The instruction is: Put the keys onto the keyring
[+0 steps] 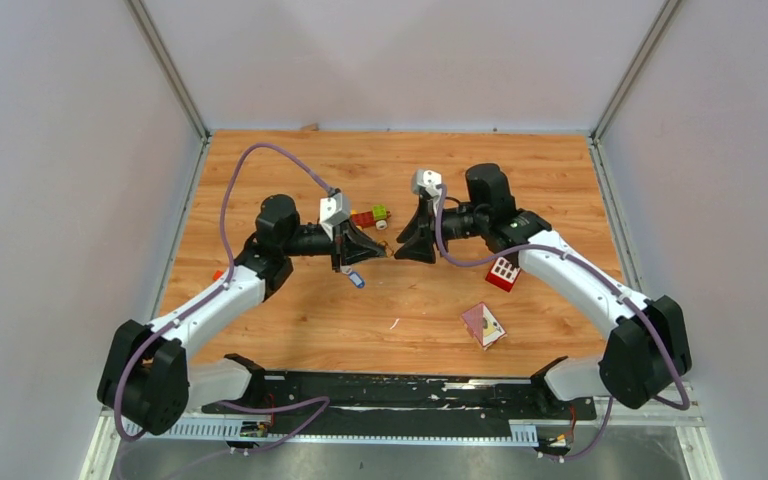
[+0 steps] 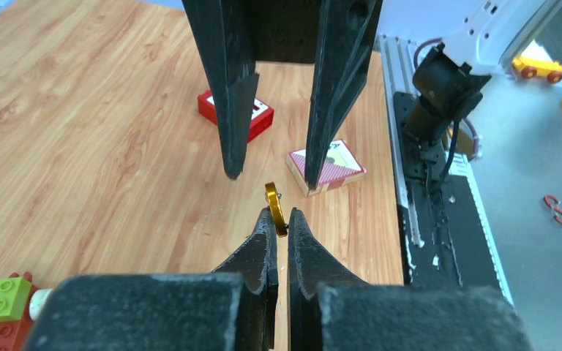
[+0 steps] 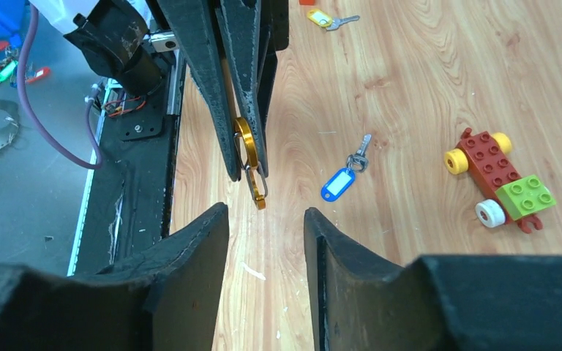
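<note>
Keyring (image 2: 275,210), a thin gold wire loop, looks light, stiff and slippery; we judge its rim the only place to take hold. Our left end effector (image 2: 282,221) is clenched on one end, holding it above the desk (image 2: 102,131). Our right end effector (image 3: 263,213) faces it, released, fingers apart. A blue-headed key (image 3: 339,181) lies on the desk below.

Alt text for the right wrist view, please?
The shut left end effector holds a thin gold metal keyring just beyond the open right end effector. On the wooden table behind lie a blue-tagged metal key, a yellow-tagged key and a red-and-green toy brick car.
</note>
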Tool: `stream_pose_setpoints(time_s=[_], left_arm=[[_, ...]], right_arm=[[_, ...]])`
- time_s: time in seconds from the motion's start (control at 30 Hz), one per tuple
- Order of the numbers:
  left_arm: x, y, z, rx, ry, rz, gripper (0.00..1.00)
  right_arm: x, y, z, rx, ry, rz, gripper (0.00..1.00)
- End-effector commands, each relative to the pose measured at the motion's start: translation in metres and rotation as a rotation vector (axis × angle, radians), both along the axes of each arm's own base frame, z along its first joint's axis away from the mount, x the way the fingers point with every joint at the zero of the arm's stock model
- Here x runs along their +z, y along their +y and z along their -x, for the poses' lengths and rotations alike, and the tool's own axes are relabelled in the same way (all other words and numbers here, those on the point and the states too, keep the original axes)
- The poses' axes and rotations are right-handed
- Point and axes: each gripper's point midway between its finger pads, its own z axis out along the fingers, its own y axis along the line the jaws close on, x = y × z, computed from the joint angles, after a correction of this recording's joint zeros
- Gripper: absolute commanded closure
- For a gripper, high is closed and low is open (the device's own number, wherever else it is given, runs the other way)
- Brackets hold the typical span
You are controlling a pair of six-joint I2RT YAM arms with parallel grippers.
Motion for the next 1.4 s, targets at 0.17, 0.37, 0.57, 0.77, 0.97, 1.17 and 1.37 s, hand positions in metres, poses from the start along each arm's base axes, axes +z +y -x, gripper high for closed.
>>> stream_pose_setpoints(time_s=[0.17, 0.37, 0.57, 0.77, 0.97, 1.17, 1.37], left_arm=[[-0.01, -0.002, 0.023, -0.102, -0.144, -0.131, 1.0], [-0.014, -0.006, 0.029, -0.131, -0.155, -0.151, 1.0], [-0.013, -0.005, 0.03, -0.13, -0.17, -0.15, 1.0], [-0.012, -0.005, 0.031, -0.135, -0.174, -0.145, 1.0], [-0.013, -0.005, 0.032, -0.14, -0.175, -0.143, 1.0], [-0.014, -0.005, 0.032, -0.139, -0.173, -0.145, 1.0], [-0.014, -0.006, 0.031, -0.135, -0.175, -0.144, 1.0]], right_arm=[[0.04, 0.003, 0.018, 0.1, -0.121, -0.066, 0.66], [0.032, 0.012, 0.031, 0.161, -0.103, -0.057, 0.65], [0.023, 0.013, 0.044, 0.241, -0.065, -0.06, 0.61], [0.013, 0.017, 0.044, 0.249, -0.058, -0.04, 0.64], [0.01, 0.022, 0.043, 0.245, -0.056, -0.027, 0.69], [0.008, 0.025, 0.044, 0.245, -0.055, -0.021, 0.76], [0.008, 0.026, 0.044, 0.239, -0.051, -0.022, 0.88]])
